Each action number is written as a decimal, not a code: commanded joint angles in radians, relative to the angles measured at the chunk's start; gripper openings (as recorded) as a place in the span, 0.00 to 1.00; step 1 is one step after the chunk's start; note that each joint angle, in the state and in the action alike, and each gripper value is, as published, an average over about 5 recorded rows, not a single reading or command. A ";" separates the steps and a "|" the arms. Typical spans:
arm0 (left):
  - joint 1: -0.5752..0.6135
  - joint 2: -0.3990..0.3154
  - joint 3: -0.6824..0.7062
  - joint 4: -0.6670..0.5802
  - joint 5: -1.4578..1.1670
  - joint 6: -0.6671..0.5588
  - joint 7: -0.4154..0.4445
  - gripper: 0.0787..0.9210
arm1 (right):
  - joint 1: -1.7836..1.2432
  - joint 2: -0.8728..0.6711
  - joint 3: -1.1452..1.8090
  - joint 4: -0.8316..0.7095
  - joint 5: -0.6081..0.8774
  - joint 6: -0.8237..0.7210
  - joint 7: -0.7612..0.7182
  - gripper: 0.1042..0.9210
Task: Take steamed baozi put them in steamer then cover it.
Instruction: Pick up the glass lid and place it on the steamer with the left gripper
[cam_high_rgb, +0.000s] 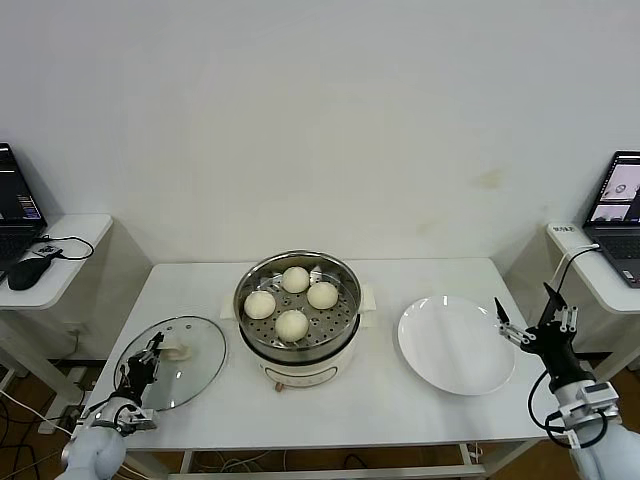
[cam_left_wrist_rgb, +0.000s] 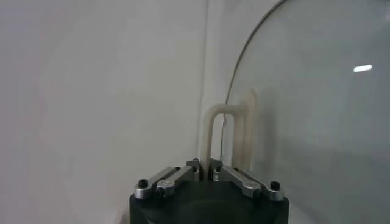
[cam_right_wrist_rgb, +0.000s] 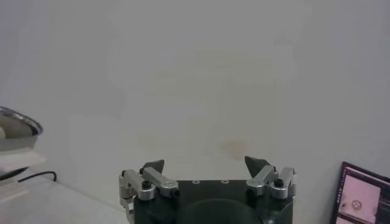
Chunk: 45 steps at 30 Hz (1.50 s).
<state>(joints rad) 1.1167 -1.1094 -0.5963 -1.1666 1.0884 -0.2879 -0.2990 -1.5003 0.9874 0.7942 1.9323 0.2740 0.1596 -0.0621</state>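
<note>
Cover (cam_high_rgb: 172, 361) handle (cream) within left claw (cam_high_rgb: 152, 350)

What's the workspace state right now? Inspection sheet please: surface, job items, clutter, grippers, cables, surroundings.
Surface: white rectangular table, level.
Job's things: four round cream-white buns sit in the shiny steel steamer pot at table centre, uncovered; round clear glass lid lies on the table to the robot's left.
Clutter: flat white round plate, bare, right of the steamer.
Grippers: left gripper shut on the lid's cream handle; right gripper open, by the plate's far edge.
Cables: black cable on the left side desk; white cable by the right laptop.
Surroundings: plain white wall; laptops on both side desks.
</note>
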 joint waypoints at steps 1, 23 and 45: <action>0.119 -0.011 -0.053 -0.235 -0.010 0.051 -0.093 0.08 | 0.002 -0.001 -0.001 0.005 -0.001 -0.002 -0.001 0.88; 0.399 0.277 -0.222 -0.860 -0.296 0.455 0.353 0.08 | 0.008 -0.001 -0.057 -0.003 -0.026 0.006 -0.005 0.88; -0.155 0.266 0.435 -0.798 -0.262 0.717 0.363 0.08 | -0.033 0.291 -0.032 -0.062 -0.346 0.122 0.031 0.88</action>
<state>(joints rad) 1.2592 -0.7675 -0.4927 -2.0118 0.7341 0.2939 0.0102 -1.5288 1.1288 0.7330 1.9037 0.1040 0.2200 -0.0477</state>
